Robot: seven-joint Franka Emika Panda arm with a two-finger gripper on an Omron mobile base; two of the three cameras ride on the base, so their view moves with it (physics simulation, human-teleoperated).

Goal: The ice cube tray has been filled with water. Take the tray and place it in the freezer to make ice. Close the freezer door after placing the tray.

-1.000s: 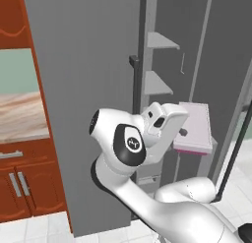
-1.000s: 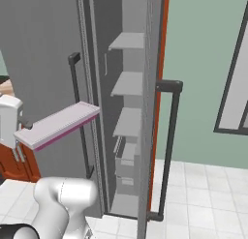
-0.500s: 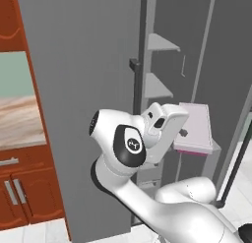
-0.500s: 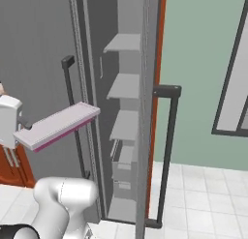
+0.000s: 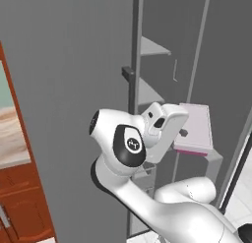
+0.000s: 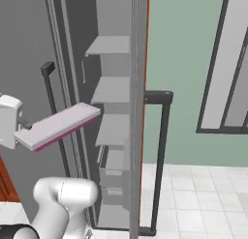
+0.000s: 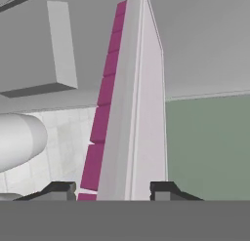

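Grey and tall, the freezer (image 6: 114, 136) is standing open, shelves bared, with the freezer door (image 6: 138, 112) swung edge-on beside a clear gap. Just outside its front edge, the ice cube tray (image 6: 59, 126) is hovering level, the gripper (image 7: 113, 189) clenching its near end.

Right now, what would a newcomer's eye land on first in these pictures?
Probably the ice cube tray, pale with a magenta underside, held out level by the gripper, whose fingers clamp its near end. Just ahead stands the tall grey freezer, open, its grey shelves stacked in view. The freezer door stands edge-on beside the tray in the right base view, its dark bar handle facing outward.
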